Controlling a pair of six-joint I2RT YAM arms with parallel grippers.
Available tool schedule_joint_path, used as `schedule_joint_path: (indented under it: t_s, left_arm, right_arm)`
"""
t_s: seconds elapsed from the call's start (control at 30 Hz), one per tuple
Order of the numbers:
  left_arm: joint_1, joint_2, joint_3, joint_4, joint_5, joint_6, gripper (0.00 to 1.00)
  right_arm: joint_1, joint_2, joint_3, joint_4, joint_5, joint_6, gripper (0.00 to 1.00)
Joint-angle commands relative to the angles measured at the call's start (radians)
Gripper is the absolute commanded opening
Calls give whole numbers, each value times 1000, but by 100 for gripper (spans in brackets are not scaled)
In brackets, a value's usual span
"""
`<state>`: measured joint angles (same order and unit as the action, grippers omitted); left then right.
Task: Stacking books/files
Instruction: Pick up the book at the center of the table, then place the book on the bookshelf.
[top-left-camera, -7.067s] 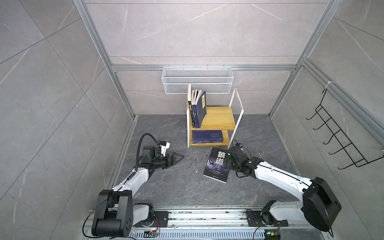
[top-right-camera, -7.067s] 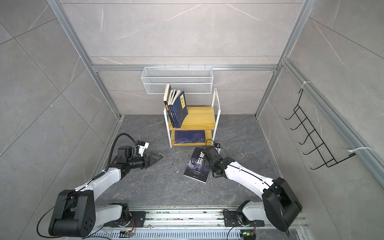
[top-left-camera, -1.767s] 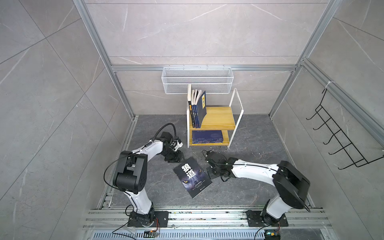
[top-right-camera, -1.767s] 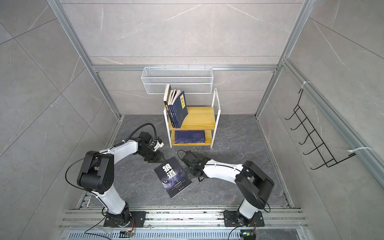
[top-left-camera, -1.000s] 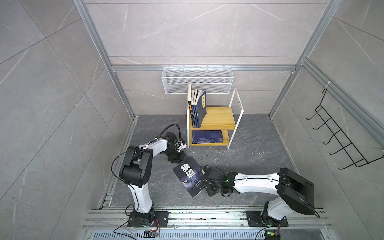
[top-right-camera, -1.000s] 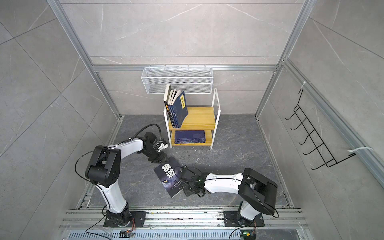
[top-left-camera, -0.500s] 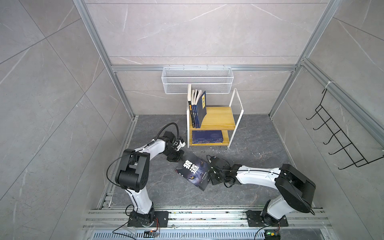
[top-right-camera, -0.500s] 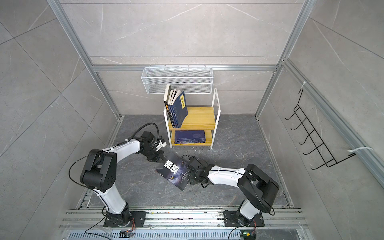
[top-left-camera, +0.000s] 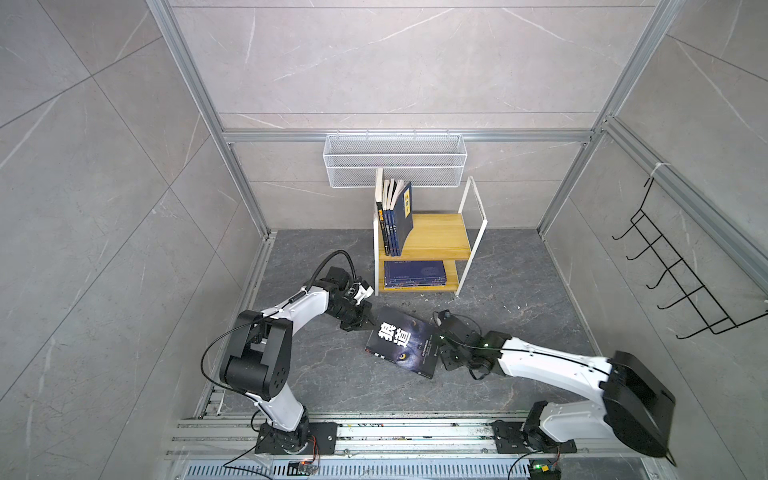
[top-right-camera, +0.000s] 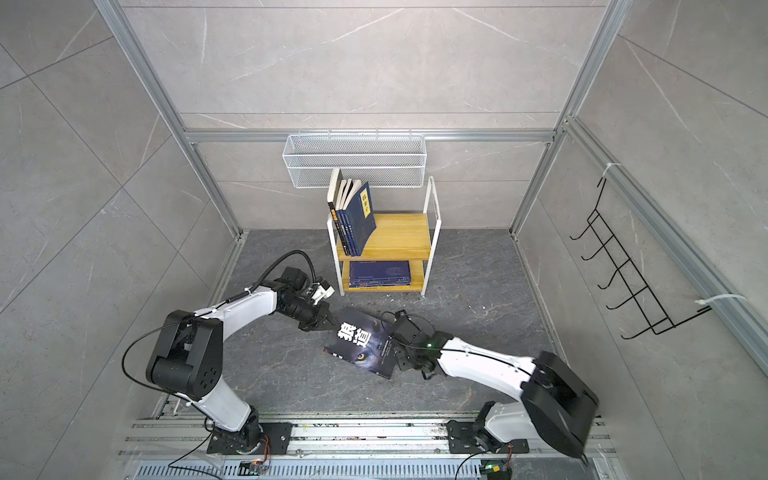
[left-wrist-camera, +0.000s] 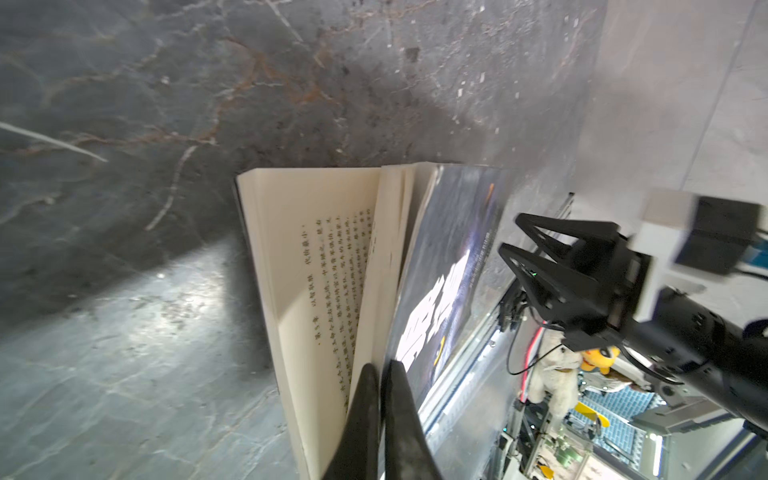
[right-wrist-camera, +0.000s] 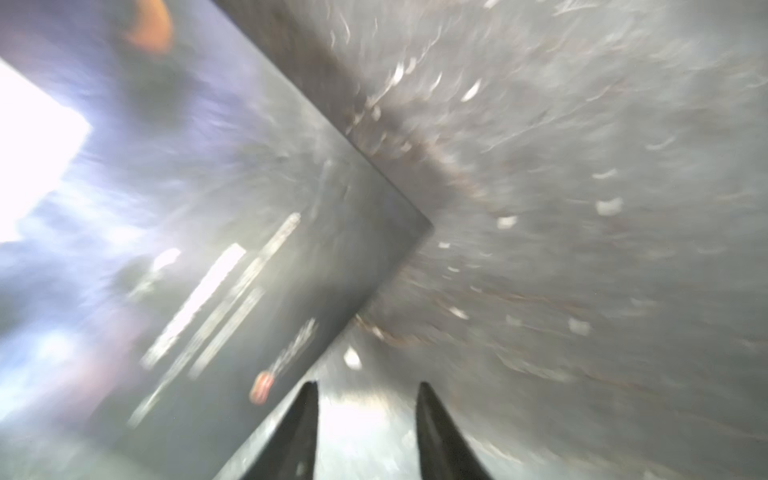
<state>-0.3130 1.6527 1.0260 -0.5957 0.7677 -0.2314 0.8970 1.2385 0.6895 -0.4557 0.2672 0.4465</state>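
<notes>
black wolf-eye paperback (top-left-camera: 402, 343) on grey stone floor (top-left-camera: 332, 374) | left gripper (top-left-camera: 366, 323) clenched on its cover edge | right gripper (right-wrist-camera: 368, 388) released beside opposite edge | 2-tier wooden rack (top-left-camera: 436, 239) near behind

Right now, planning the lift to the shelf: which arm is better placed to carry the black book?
Left. The left gripper is shut on the black book; the right gripper stands open beside it, holding nothing.

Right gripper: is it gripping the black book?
No; the right gripper is open beside the book, only floor between its jaws.
</notes>
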Motion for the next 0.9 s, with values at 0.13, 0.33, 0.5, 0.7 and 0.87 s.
schedule_joint_path:
  t_s: [0.13, 0.33, 0.5, 0.7, 0.87]
  left_arm:
    - [-1, -62, -18, 71, 129, -160, 0]
    - [-1, -65, -9, 59, 135, -160, 0]
    - [-1, -66, -15, 50, 137, -144, 0]
    - [-1, -68, -15, 51, 138, -146, 0]
    - [-1, -57, -27, 71, 143, -157, 0]
  right_arm:
    - [266, -75, 86, -213, 356, 13, 62]
    - [512, 233, 247, -181, 717, -93, 75]
    - [550, 498, 408, -167, 770, -142, 81]
    - [553, 573, 390, 1, 706, -202, 81]
    - [523, 649, 381, 61, 695, -215, 82]
